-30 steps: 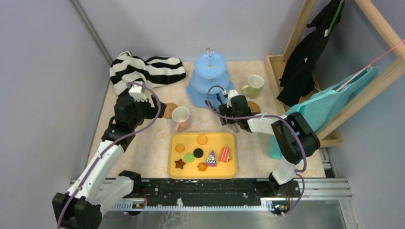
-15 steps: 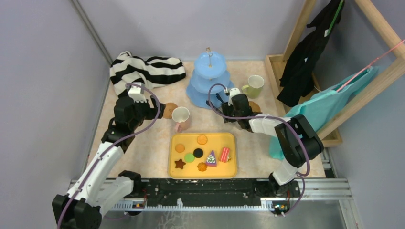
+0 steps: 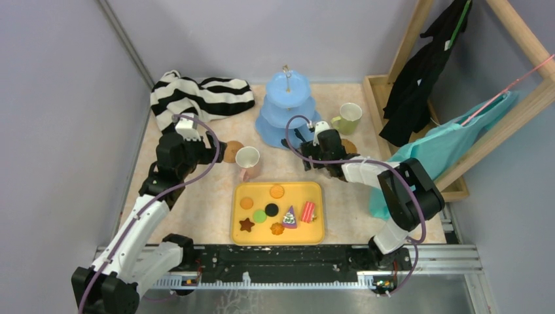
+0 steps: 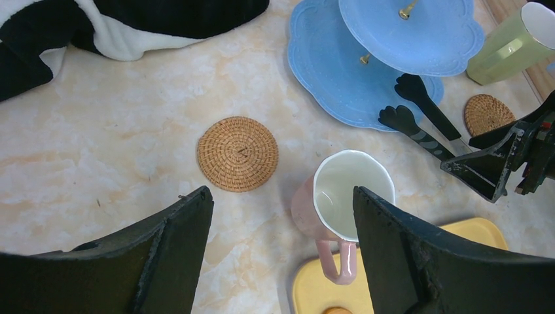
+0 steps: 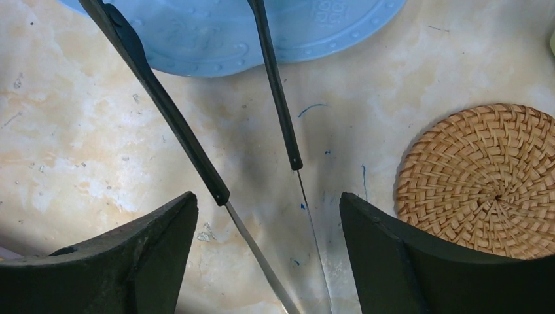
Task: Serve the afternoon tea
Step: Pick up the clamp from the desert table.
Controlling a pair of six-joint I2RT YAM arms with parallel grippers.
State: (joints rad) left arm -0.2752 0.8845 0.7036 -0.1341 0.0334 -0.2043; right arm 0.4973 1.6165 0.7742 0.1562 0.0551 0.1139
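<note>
1. The left gripper (image 4: 283,196) has its jaws spread wide and holds nothing.
2. A round cork coaster (image 4: 237,154) lies flat on the table just ahead of its left finger, clear of both fingers.
3. The pink-handled cup (image 4: 343,196) stands upright and empty on the table, below and ahead of the right finger. Its handle points back into the gap between the jaws. The finger does not touch the cup.
4. A corner of the yellow tray (image 4: 307,294) shows between the jaws, beneath the cup's handle. In the top view the toy cookies and cake slices (image 3: 275,210) lie on that tray.
5. The right gripper (image 5: 268,199) also has its jaws wide apart. The two arms of the black tongs (image 5: 173,118) run through the gap, and neither finger is seen touching them.
6. Ahead of the right jaws, the tips of the tongs reach the bottom plate of the light-blue three-tier stand (image 4: 340,72).
7. The second cork coaster (image 5: 484,183) lies just ahead of the right finger.
8. The yellow-green cup (image 4: 507,42) stands beyond that coaster, beside the stand.
</note>
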